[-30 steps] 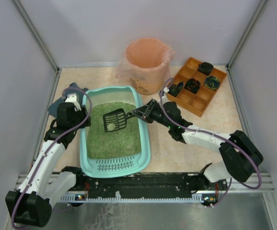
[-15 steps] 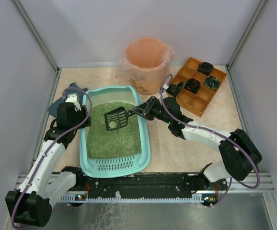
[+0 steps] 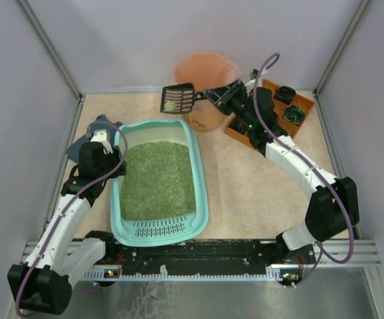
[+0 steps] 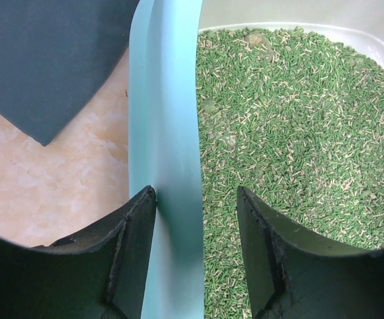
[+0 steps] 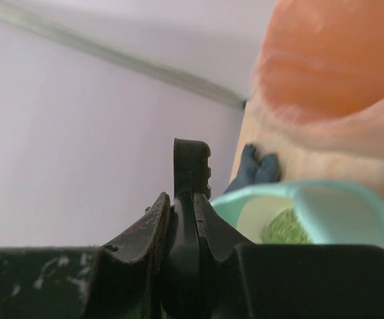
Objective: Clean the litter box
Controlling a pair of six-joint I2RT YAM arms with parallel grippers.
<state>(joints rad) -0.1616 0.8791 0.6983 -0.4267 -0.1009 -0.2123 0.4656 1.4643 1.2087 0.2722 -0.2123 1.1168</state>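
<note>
The teal litter box lies left of centre, filled with green litter, its slotted ledge at the near end. My left gripper straddles its left rim, one finger outside and one over the litter, not closed on the rim. My right gripper is shut on the handle of a black slotted scoop. It holds the scoop raised beside the left edge of the peach-lined bin, with a pale clump and some litter in it. In the right wrist view the handle stands between the fingers.
An orange compartmented tray with dark round items sits at the back right, partly under my right arm. A dark blue-grey sheet lies left of the litter box. Grey walls enclose the table on three sides.
My right arm has lifted the loaded scoop out of the litter box and carried it back and up to the bin's left side. The left arm has not moved.
</note>
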